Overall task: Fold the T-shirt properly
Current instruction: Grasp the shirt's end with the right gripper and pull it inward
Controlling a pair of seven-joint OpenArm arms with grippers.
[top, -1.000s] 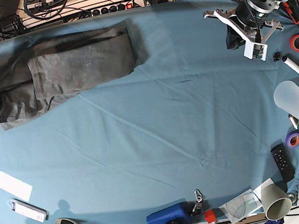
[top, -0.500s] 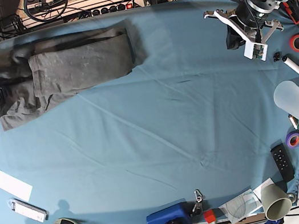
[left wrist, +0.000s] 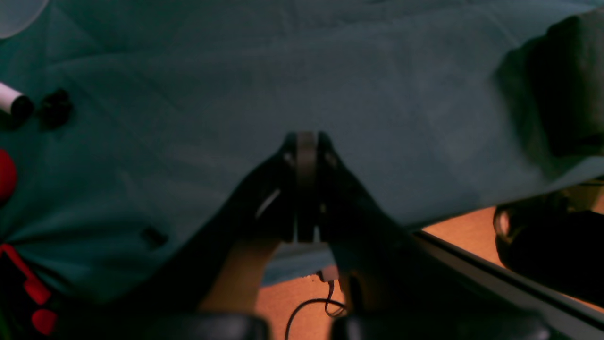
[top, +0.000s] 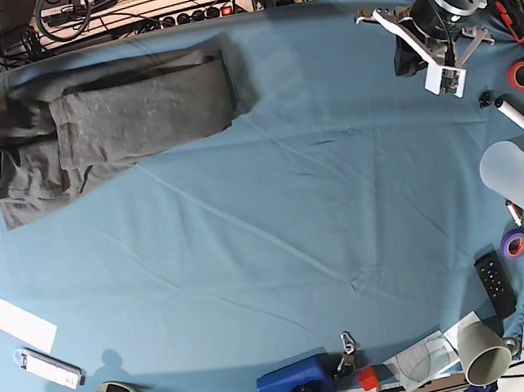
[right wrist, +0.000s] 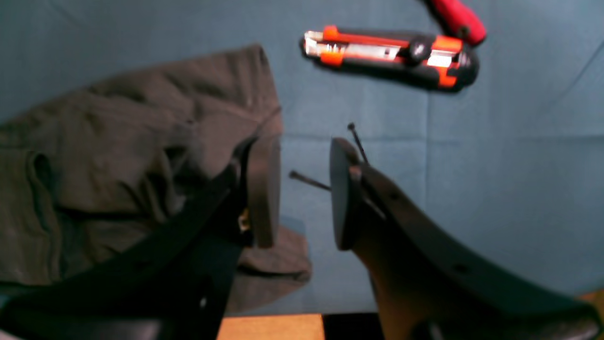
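The dark grey T-shirt (top: 107,122) lies partly folded at the table's far left, a narrower folded panel on top and its left end rumpled. It fills the left of the right wrist view (right wrist: 118,156). My right gripper (right wrist: 302,189) is open and empty high over the blue cloth, its left finger (right wrist: 264,189) overlapping the shirt's corner; in the base view it barely shows at the left edge. My left gripper (top: 432,54) hovers at the far right, far from the shirt. In the left wrist view it is (left wrist: 306,144) shut and empty.
A red-black box cutter (right wrist: 387,52) and a red-handled tool (right wrist: 455,19) lie just beyond the right gripper. A marker (top: 523,119), red tape (top: 523,74), a clear cup (top: 518,179) and a remote (top: 496,284) line the right edge. A blue box (top: 295,385) sits at the front.
My right gripper let go of the shirt's left end and drew back left, nearly out of the base view. The shirt's left end is still rumpled. My left gripper barely moved.
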